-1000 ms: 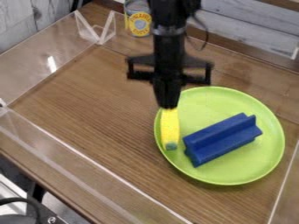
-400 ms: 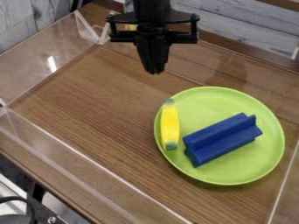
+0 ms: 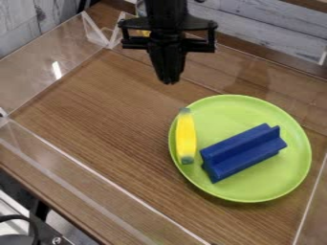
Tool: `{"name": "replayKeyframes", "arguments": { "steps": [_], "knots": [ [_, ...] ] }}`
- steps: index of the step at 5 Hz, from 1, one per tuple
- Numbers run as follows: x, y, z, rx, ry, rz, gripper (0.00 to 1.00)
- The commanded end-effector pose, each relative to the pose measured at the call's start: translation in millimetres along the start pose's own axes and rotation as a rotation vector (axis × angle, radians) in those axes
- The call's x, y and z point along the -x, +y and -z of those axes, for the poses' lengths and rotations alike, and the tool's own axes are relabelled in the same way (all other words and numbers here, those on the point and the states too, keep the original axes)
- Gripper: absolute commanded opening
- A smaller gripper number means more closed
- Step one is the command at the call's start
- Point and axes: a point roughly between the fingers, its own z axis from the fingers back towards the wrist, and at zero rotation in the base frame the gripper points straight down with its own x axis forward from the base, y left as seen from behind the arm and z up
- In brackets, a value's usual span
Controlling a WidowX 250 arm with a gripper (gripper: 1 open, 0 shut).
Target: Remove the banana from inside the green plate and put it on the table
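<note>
The yellow banana (image 3: 186, 137) lies along the left inner edge of the lime-green plate (image 3: 276, 184), its greenish tip toward the front. Beside it on the plate rests a blue ridged block (image 3: 243, 152). My black gripper (image 3: 167, 77) hangs well above and behind the plate, over the wood table (image 3: 96, 110), pointing straight down. Its jaws are shut together with nothing between them. The banana is untouched and apart from the gripper.
Clear acrylic walls (image 3: 38, 62) ring the tabletop. A yellow-labelled container (image 3: 151, 21) stands at the back behind the arm. Bare wood stretches left of the plate.
The gripper has risen from just above the banana and shifted back and left, away from the plate. The banana and block stay where they were.
</note>
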Motion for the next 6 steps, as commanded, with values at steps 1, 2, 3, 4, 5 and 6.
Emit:
{"name": "replayKeyframes", "arguments": {
  "steps": [1,2,3,4,5,6],
  "knots": [
    [-2.6,-3,0.9,-0.004,-0.026,0.032,0.00],
    [-2.4,-5,8.9,-0.009,-0.025,0.056,0.00],
    [-1.7,-6,16.9,-0.015,-0.021,0.081,0.00],
    [3.5,-12,22.2,-0.015,-0.019,0.102,1.00],
    [8.0,-18,27.8,-0.012,-0.020,0.120,1.00],
    [13.4,-24,33.5,-0.012,-0.023,0.134,1.00]
  ]
}}
